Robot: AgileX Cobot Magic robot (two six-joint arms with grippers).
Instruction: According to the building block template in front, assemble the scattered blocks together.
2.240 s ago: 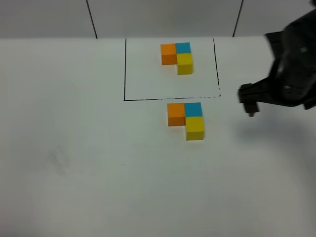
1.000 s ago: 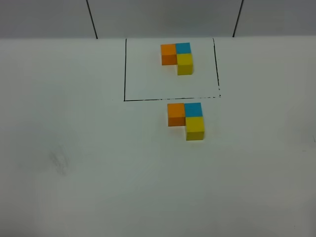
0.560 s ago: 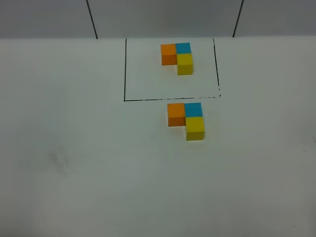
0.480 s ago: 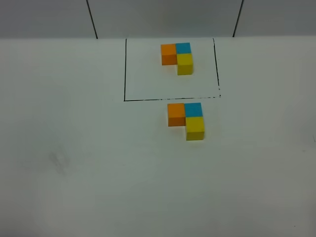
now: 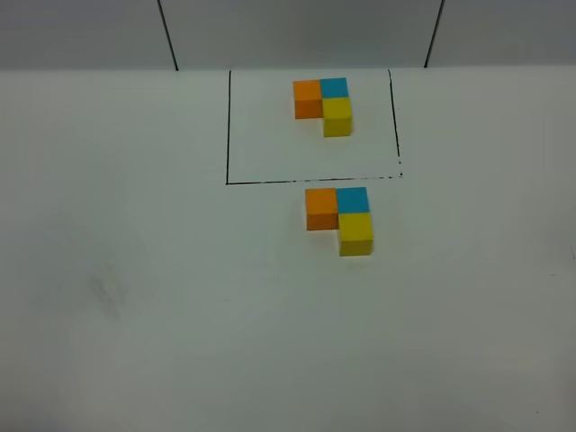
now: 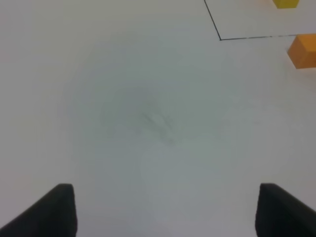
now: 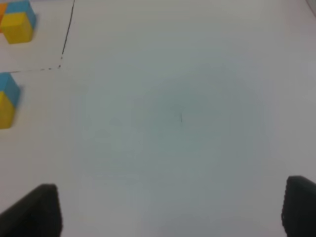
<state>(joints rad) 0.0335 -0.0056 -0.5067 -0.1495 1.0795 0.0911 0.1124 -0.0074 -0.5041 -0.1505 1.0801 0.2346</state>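
The building block template [image 5: 324, 105] is an L of orange, blue and yellow cubes inside a thin black rectangle [image 5: 227, 126] at the back. Just in front of that frame the scattered blocks sit pressed together in the same L: orange [image 5: 320, 208], blue [image 5: 352, 199], yellow [image 5: 355, 233]. Neither arm shows in the high view. My left gripper [image 6: 163, 212] is open over bare table, with the orange block [image 6: 303, 51] far off to one side. My right gripper [image 7: 168, 212] is open too, the blue block [image 7: 10, 89] and yellow block [image 7: 5, 111] lying at the frame's edge.
The white table [image 5: 135, 360] carries a faint grey smudge [image 5: 106, 295] at the front left. Two dark seams [image 5: 166, 36] run up the grey wall behind the table.
The right arm, seen at the right edge of the high view two seconds ago, has left that view. The blocks have not moved.
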